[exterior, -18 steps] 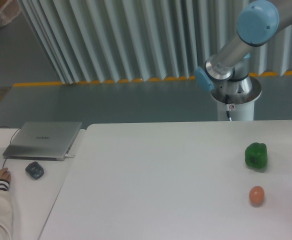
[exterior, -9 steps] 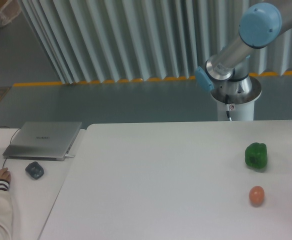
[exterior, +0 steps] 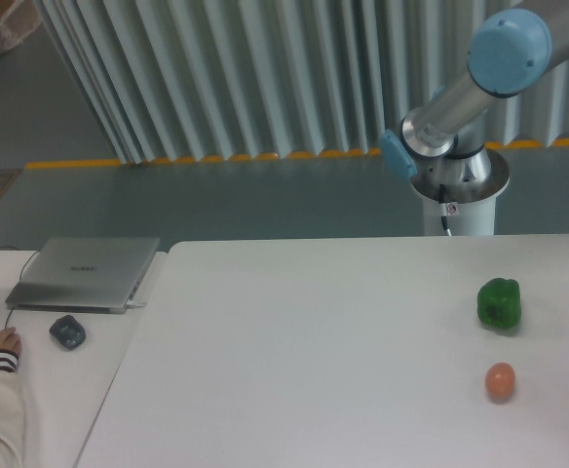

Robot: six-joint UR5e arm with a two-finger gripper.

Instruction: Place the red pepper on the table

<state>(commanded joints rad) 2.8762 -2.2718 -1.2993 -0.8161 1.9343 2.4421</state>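
The arm (exterior: 460, 93) is built of silver-grey metal tubes with rounded joint housings. A large pale-blue round cap (exterior: 509, 54) covers one joint near the top right, and a smaller pale-blue cap (exterior: 397, 154) sits on the side of the lower joint. The base (exterior: 457, 175) is a shiny metal ring on a white cylindrical pedestal (exterior: 457, 214). A thin dark cable (exterior: 445, 222) runs down the pedestal's front, below a small white label with a red mark (exterior: 450, 207).
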